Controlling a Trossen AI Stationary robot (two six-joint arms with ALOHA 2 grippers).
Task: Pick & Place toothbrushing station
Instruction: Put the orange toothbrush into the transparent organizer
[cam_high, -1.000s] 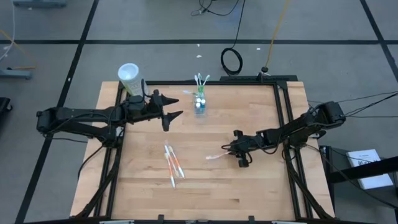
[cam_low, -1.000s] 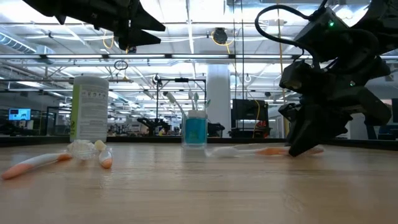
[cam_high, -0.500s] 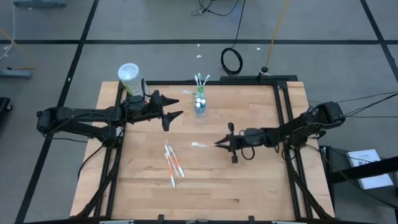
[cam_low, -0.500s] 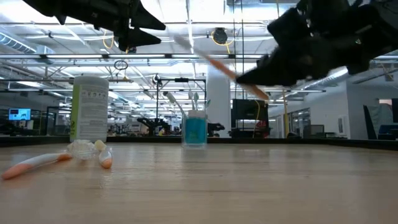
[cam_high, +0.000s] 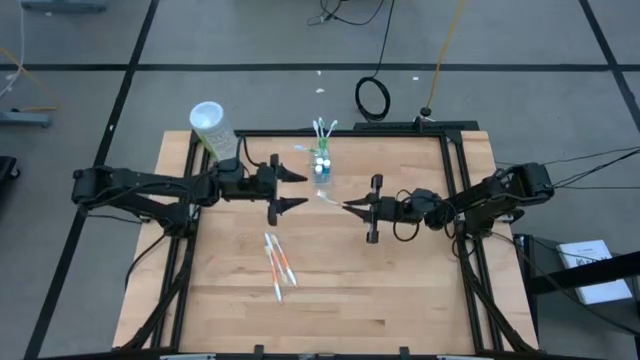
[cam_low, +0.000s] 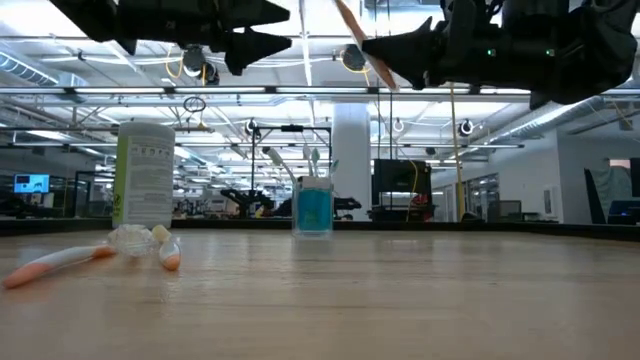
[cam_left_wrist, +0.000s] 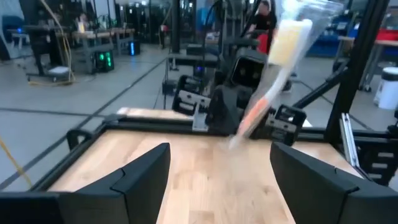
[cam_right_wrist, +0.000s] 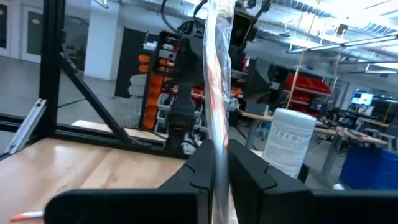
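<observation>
Lifted off the table, right tool (cam_high: 350, 206) pinches wrapped toothbrush (cam_high: 331, 201); left tool (cam_high: 297, 190) gapes

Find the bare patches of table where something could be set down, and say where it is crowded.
Bare: the near strip below the loose brushes, and the right side beneath the right arm. Crowded: the far middle around the cup, where both claws (left, right) meet.

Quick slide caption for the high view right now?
Right gripper holds a toothbrush aloft near the open left gripper, beside the clear cup.
</observation>
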